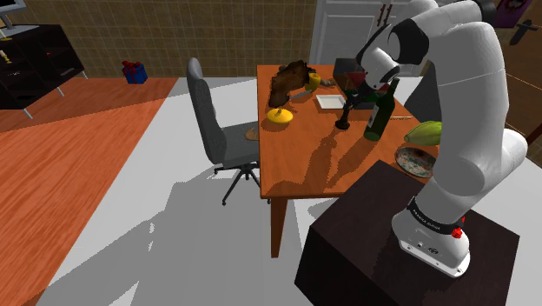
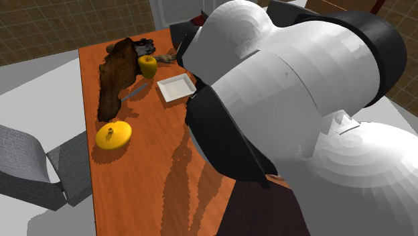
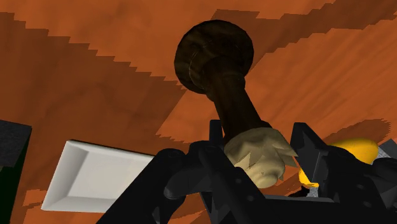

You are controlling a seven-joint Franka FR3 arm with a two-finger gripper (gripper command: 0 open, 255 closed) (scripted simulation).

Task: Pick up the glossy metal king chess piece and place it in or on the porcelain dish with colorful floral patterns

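Note:
The king chess piece (image 1: 343, 115) is dark brown with a cream top and stands upright near the middle of the orange wooden table (image 1: 304, 156). In the wrist view its round base (image 3: 215, 57) is farthest from the hand and its cream head (image 3: 257, 156) sits between my fingers. My black gripper (image 1: 350, 91) (image 3: 257, 151) is shut on that head from above. I cannot tell whether the base touches the table. The floral dish (image 1: 408, 156) lies at the table's near right corner, partly hidden by my arm.
A dark green bottle (image 1: 380, 111) stands right beside the piece, toward the dish. A white square tray (image 1: 330, 102) (image 2: 176, 88) (image 3: 95, 175), a yellow lidded pot (image 1: 279, 116) (image 2: 114, 135), a yellow cup (image 2: 147, 66) and a brown heap (image 2: 117, 74) lie farther off. A grey chair (image 1: 213, 126) stands at the table's left.

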